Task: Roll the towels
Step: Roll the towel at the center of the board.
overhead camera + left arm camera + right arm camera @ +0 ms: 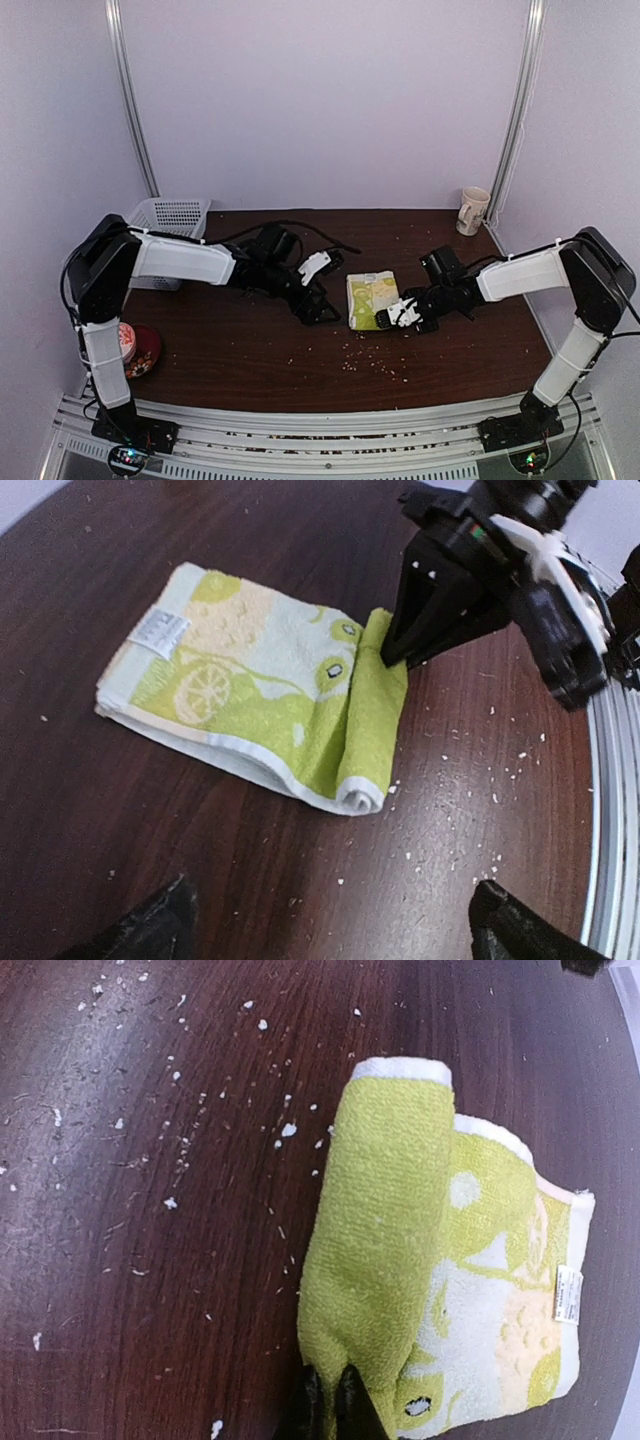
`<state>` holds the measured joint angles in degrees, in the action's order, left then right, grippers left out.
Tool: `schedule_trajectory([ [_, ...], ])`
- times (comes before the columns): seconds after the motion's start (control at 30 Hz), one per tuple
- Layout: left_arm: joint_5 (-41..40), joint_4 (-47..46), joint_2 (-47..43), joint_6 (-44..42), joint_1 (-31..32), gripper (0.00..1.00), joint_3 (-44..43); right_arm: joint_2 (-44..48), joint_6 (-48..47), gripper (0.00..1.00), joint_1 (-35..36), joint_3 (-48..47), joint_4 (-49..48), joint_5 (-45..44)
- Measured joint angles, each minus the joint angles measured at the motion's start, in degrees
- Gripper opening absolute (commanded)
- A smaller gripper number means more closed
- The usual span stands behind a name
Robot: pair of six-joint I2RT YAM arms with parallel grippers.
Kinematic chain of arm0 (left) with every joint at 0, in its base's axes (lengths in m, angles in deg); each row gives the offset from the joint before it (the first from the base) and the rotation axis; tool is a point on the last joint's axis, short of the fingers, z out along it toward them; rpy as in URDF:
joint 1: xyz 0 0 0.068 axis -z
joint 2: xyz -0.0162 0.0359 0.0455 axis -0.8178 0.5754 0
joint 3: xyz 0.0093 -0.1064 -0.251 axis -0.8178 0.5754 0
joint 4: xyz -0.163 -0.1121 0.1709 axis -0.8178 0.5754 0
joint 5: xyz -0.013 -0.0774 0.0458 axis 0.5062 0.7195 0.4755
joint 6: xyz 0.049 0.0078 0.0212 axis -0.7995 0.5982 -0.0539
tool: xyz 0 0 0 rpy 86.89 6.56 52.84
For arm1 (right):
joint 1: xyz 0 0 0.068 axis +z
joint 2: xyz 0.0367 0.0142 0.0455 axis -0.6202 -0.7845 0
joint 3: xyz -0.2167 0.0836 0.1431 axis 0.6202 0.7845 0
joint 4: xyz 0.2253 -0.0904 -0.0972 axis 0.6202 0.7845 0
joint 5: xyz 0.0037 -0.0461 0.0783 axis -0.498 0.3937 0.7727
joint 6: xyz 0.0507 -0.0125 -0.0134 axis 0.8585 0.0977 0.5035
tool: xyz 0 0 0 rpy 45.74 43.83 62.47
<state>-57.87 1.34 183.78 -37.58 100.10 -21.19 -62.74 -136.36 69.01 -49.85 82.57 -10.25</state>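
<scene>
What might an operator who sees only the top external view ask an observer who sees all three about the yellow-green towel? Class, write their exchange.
Operator: Is the yellow-green towel rolled at all?
Observer: One end is curled into a short roll; the rest lies flat.
Operator: Is the right gripper gripping it?
Observer: Its fingers are shut on the roll's end.

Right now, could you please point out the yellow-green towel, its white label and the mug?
yellow-green towel (pixel 250 680): left wrist view, on its flat patterned middle.
white label (pixel 158 632): left wrist view, on the centre of the label.
mug (pixel 473 208): top external view, on its side wall.
</scene>
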Motion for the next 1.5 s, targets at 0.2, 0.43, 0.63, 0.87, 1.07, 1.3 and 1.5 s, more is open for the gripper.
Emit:
schedule_trajectory([
  [0.2,-7.26,-15.76,-8.52,-8.52,2.54,0.98,15.43,-1.92,-0.09,0.02,-1.64,-5.35,8.74,3.06],
  [0.43,-22.91,-31.63,-7.61,-23.87,12.76,0.94,22.21,-7.67,0.17,0.00,-1.90,-13.90,20.35,4.79],
  [0.63,-32.13,-40.65,-1.40,-35.67,19.02,0.84,21.66,-11.52,1.53,0.00,-2.95,-19.93,27.71,7.13],
  [0.87,-36.85,-42.56,4.50,-43.71,20.28,0.77,19.28,-14.19,1.29,0.00,-3.80,-23.98,34.45,9.60],
  [1.07,-39.01,-42.42,6.29,-47.28,20.28,0.62,16.13,-16.28,0.63,0.00,-3.85,-26.91,40.28,10.84],
  [1.3,-39.36,-41.13,8.76,-50.16,20.28,0.49,14.51,-16.98,-0.07,0.00,-4.13,-27.76,43.67,11.85],
  [1.5,-40.41,-40.92,9.35,-51.63,20.28,0.49,13.77,-17.59,-0.28,0.00,-4.48,-28.52,45.57,12.41],
])
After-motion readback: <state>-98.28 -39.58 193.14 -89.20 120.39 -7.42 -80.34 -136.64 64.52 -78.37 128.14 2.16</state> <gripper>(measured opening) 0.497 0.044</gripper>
